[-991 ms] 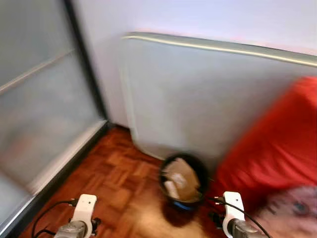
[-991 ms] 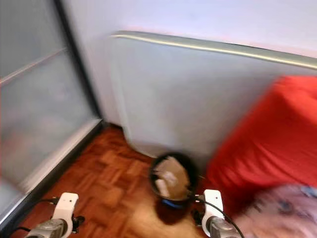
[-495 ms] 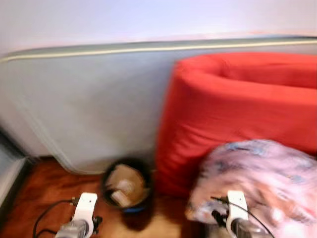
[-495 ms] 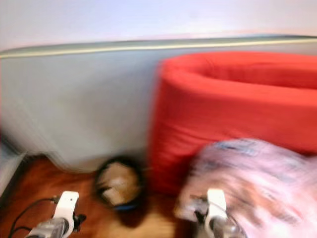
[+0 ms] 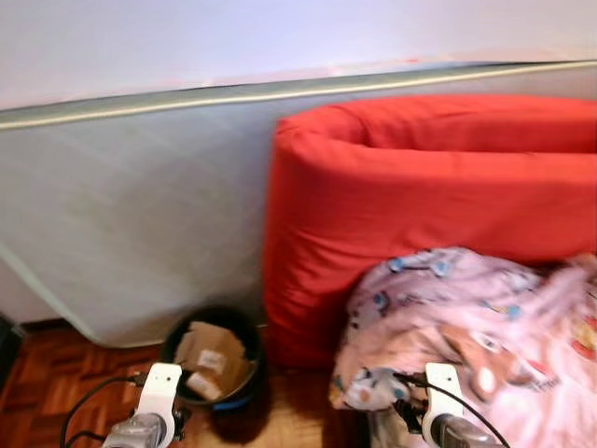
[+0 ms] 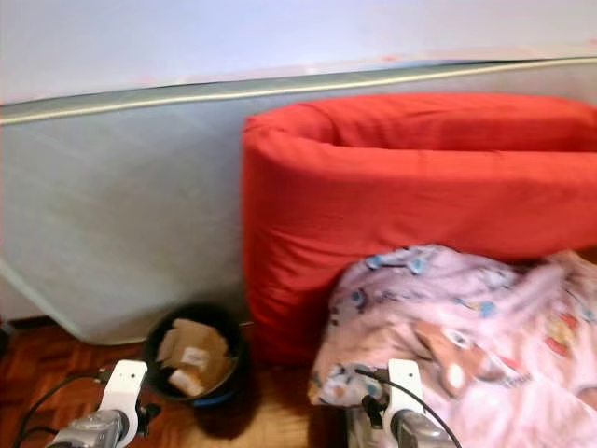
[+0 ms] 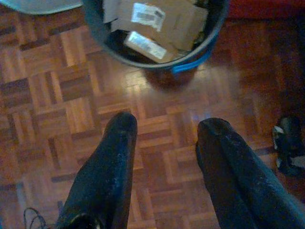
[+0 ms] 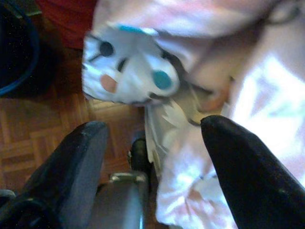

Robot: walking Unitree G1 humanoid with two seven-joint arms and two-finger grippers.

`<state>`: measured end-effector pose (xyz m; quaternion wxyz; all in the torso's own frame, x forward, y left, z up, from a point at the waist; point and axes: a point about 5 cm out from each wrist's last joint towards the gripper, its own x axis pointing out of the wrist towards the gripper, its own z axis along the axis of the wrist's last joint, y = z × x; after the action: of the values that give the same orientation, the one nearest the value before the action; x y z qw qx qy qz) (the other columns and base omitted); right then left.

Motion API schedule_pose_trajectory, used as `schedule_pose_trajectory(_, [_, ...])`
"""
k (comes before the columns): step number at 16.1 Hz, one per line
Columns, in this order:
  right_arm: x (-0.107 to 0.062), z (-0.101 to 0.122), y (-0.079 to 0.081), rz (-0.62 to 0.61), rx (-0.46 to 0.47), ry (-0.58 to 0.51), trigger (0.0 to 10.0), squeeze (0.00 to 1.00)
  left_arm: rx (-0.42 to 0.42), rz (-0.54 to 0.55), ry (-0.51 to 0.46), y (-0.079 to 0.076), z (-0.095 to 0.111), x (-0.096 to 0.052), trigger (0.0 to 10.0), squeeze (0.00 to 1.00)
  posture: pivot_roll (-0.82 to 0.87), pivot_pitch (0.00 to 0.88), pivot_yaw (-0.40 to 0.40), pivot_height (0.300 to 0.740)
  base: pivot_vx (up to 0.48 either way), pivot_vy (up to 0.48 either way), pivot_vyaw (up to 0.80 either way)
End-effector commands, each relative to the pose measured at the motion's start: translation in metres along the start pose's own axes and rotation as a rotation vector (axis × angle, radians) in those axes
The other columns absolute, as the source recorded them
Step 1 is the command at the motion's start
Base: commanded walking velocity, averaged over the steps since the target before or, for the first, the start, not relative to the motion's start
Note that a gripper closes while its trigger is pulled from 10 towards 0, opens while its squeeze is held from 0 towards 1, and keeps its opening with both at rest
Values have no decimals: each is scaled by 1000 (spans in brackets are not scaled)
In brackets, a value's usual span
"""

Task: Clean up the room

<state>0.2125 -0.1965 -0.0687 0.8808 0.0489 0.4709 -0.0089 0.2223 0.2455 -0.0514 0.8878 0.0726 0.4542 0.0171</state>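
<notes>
Facing a corner of clutter. Low in the frame, left of centre: a black bin (image 5: 213,359) stuffed with flattened cardboard (image 7: 157,21), on glossy parquet floor (image 7: 71,119). Lower right: a crumpled pink printed blanket (image 5: 476,336), soft and floppy, slumped against a thick red folded mattress (image 5: 429,205) and a pale grey one (image 5: 131,233) behind.

Left gripper (image 7: 167,164) spread wide, empty, hovering over bare floor just short of the bin. Right gripper (image 8: 152,162) likewise wide and empty, straddling the blanket's edge.

Probably best to pinch a bunched fold (loose cloth slips), then lift slowly.
</notes>
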Motion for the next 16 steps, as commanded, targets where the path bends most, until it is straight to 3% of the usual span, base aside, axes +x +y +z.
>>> schedule_pose_trajectory(1, [1,2,5,11,13,-12,10000,0,1,13,25,4,-7,-1,10000,0,-28,0,18,740,0,349,0])
schedule_pose_trajectory(6, [1,2,5,5,21,-12,10000,0,2,13,25,4,-7,-1,10000,0,-26,0,16,740,0,346,0])
schedule_pose_trajectory(16, [1,2,4,5,-8,4,10000,0,8,9,13,4,-5,-1,10000,0,-26,0,16,740,0,0,-720])
